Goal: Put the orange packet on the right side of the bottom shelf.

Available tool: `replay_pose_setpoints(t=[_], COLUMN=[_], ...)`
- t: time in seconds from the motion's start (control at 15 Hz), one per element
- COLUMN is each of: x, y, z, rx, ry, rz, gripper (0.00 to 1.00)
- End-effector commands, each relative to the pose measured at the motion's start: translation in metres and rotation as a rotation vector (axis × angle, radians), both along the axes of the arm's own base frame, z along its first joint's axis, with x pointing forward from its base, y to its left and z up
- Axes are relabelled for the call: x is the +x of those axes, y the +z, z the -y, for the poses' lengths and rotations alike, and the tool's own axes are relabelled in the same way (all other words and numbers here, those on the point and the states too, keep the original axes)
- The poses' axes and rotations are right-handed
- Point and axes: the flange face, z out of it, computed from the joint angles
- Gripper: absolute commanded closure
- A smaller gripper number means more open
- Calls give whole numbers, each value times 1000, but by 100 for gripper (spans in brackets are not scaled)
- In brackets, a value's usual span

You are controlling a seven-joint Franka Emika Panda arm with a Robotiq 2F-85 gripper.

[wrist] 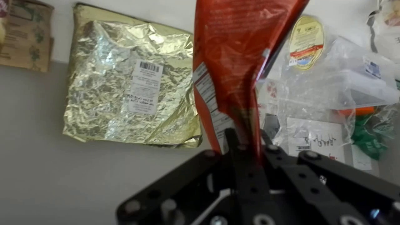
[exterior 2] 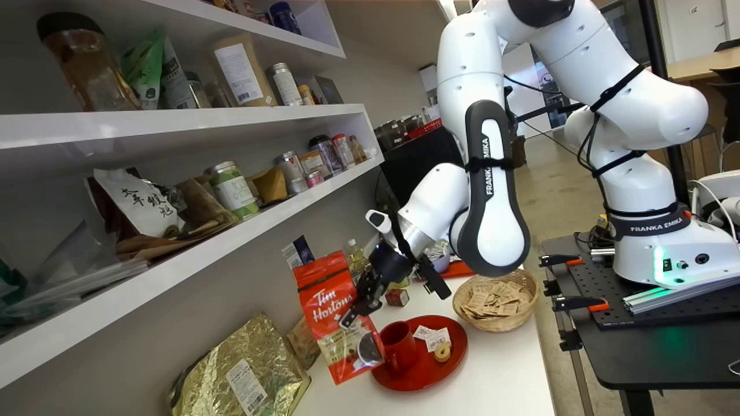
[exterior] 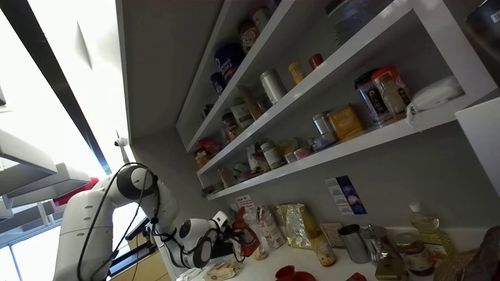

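Observation:
The orange packet (exterior 2: 324, 306), a shiny red-orange Tim Hortons pouch, is held above the white counter, slightly tilted. It also shows in an exterior view (exterior: 246, 234) and in the wrist view (wrist: 231, 40). My gripper (exterior 2: 351, 316) is shut on the packet's side edge; in the wrist view the fingers (wrist: 248, 137) pinch the folded bag between them. The bottom shelf (exterior 2: 191, 271) is the thick white board on the wall, above the packet's level. In an exterior view the bottom shelf (exterior: 312, 162) carries jars, a yellow carton and bags along its length.
A gold foil bag (exterior 2: 243, 370) stands on the counter by the wall. A red plate (exterior 2: 457, 361) with a red cup (exterior 2: 399, 346) lies below the gripper. A wicker basket (exterior 2: 503, 323) is nearby. A higher white shelf (exterior 2: 191, 124) runs over the bottom one.

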Motion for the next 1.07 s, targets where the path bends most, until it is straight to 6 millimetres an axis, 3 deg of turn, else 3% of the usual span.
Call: replay_pose_setpoints(t=[0.0, 0.2, 0.53, 0.8, 1.0], x=[8, 32, 67, 64, 56], y=[49, 65, 73, 95, 112], z=[42, 94, 216, 289, 320], rx=[-23, -55, -150, -212, -265], ry=[-110, -247, -554, -730, -822], rz=[-17, -20, 5, 15, 9], gripper=[99, 99, 99, 99, 99])
